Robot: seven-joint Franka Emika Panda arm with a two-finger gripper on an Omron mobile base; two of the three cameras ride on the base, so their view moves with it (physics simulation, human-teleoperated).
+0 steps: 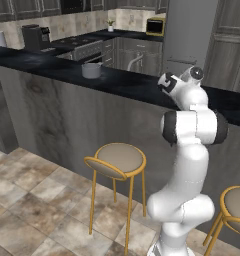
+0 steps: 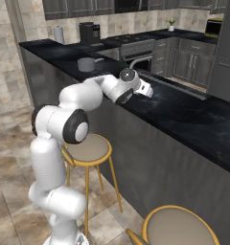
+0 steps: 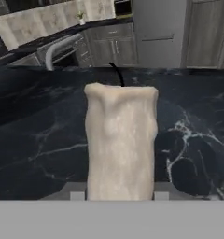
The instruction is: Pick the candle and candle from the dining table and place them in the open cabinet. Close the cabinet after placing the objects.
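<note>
The dining table (image 1: 52,70) runs long and black-topped across the room, and the white arm (image 2: 83,103) leans over its near edge with the wrist held low above the marble. Farther along the top sits a grey pot (image 1: 91,70), well apart from the hand. Two yellow-legged stools (image 1: 117,160) stand under the overhang, right where the base would have to back out.

In the hand view, the candle (image 3: 121,140) stands upright on the dark stone between the finger tips, cream and lumpy, its black wick (image 3: 117,74) curling up. The gripper (image 3: 119,195) looks closed in against its lower sides, so I'd say it has hold of it.

The worry is that the grip sits low on a tall, uneven body: a quick lift or swing could let it tip or slide out. The cabinet lies somewhere off from here, so the carry may be long. A careless turn could clip a stool.
</note>
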